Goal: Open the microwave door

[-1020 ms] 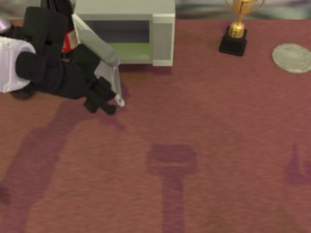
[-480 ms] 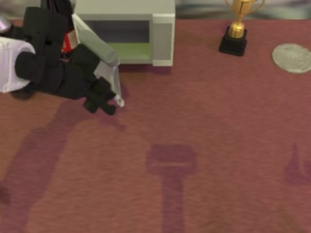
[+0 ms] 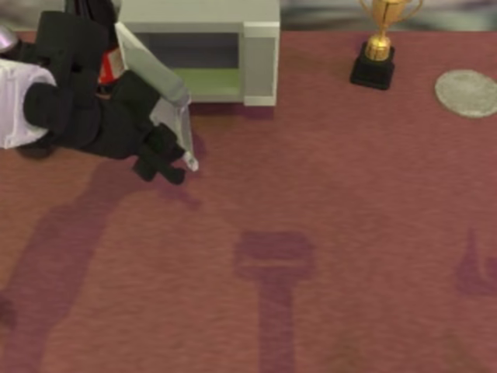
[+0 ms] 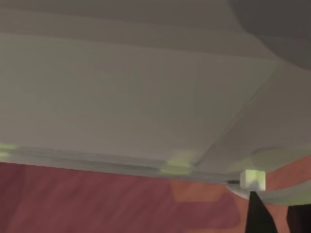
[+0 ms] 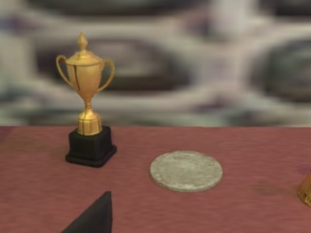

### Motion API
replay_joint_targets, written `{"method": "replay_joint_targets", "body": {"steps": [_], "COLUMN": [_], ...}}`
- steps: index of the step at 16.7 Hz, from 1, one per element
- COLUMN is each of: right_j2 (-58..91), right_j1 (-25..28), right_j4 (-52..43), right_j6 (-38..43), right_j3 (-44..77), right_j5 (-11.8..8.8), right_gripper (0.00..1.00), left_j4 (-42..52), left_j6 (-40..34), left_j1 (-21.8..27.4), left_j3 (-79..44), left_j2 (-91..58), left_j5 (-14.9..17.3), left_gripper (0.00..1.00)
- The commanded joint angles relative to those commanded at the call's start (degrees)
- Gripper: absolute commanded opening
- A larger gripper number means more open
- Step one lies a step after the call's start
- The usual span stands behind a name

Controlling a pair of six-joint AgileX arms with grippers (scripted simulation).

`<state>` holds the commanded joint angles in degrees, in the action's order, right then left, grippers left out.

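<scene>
Microwave (image 3: 225, 47) at counter's (image 3: 326, 194) far left-centre, cavity exposed. Microwave door (image 3: 159, 85) swung out toward front-left. Left tool (image 3: 172, 165) at door's free edge, grip state can't tell. Right tool off top view.

The top view looks down at a slant on the table (image 3: 326, 233). The left wrist view presses close under the microwave door (image 4: 121, 97). The right wrist view faces level toward the trophy (image 5: 89, 121), shared with the top view at one o'clock.
</scene>
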<state>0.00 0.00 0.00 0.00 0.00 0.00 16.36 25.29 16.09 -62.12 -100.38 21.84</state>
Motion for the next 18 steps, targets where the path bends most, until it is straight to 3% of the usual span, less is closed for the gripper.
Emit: {"method": "replay_joint_targets", "body": {"steps": [8,18], "right_j2": [0.0,0.0], "right_j1": [0.0,0.0], "right_j4": [0.0,0.0], "right_j6": [0.0,0.0], "right_j3": [0.0,0.0], "right_j5": [0.0,0.0], "right_gripper": [1.0,1.0], "left_j4": [1.83,1.97], "left_j6": [4.04,4.29], "left_j1": [-1.68,-1.79], "left_j3": [-0.17,-0.16], "left_j2": [0.12,0.1], "left_j5": [2.6,2.73], "left_gripper": [0.0,0.0]}}
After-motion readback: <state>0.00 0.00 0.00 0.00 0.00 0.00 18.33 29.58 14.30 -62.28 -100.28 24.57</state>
